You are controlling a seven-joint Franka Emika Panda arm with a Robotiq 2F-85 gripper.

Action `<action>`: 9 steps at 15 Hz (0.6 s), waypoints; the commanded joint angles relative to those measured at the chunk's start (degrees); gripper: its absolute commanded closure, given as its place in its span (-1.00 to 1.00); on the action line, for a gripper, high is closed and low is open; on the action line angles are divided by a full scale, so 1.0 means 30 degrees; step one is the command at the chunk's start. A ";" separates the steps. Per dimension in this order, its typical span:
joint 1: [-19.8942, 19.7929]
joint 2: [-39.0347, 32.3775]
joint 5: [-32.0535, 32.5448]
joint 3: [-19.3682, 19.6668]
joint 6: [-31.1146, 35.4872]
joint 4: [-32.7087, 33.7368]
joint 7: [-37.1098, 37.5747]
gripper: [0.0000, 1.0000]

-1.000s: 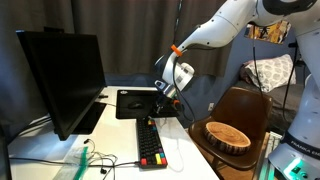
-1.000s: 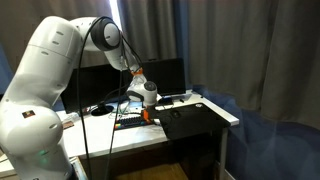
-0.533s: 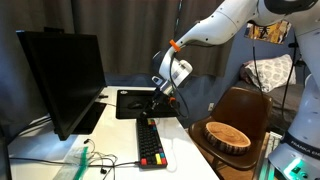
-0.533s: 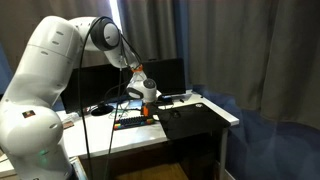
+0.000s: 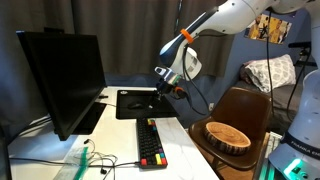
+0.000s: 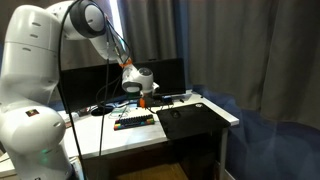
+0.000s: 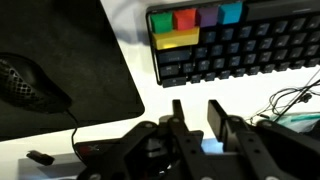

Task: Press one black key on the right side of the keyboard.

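Keyboard (image 5: 150, 145) lies flat on the white desk (image 5: 115, 132) next to a monitor (image 5: 60, 75), one end right by the black mouse mat (image 7: 85, 55) with the mouse (image 7: 30, 85) on it. Claw (image 7: 197, 108) hangs above it, not touching any key, fingers apart and holding nothing.

Two monitors (image 5: 62, 80), a mouse mat (image 5: 135, 104) and, seemingly, a wood-slice cushion (image 5: 228, 135).

I'm counting one keyboard (image 5: 150, 145), one mouse mat (image 5: 135, 103), one mouse (image 7: 28, 85) and two monitors (image 5: 60, 80) sitting on the tabletop (image 5: 115, 140), plus one wood-slice cushion (image 5: 228, 135), one chair (image 5: 245, 103), and my own two fingers (image 7: 217, 115).
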State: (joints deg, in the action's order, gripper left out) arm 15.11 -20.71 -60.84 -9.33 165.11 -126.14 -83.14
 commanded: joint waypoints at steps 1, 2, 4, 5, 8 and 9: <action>0.1322 0.3807 0.4511 0.1514 -0.1249 -0.2710 0.5234 -0.28; 0.1341 0.4621 0.6015 0.1672 -0.1735 -0.3084 0.6656 -0.44; 0.1683 0.6055 0.9068 0.2383 -0.2569 -0.3626 0.9573 -0.72; 0.1650 0.6789 1.0401 0.2548 -0.3231 -0.3782 1.0899 -0.85; -0.0265 0.8411 1.2202 0.0844 -0.5871 -0.3446 1.2813 -1.00; -0.0368 0.8877 1.2059 0.0798 -0.7003 -0.3235 1.2814 -1.00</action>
State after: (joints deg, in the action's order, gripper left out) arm 16.23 0.41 -27.04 -5.16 151.30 -135.08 -48.12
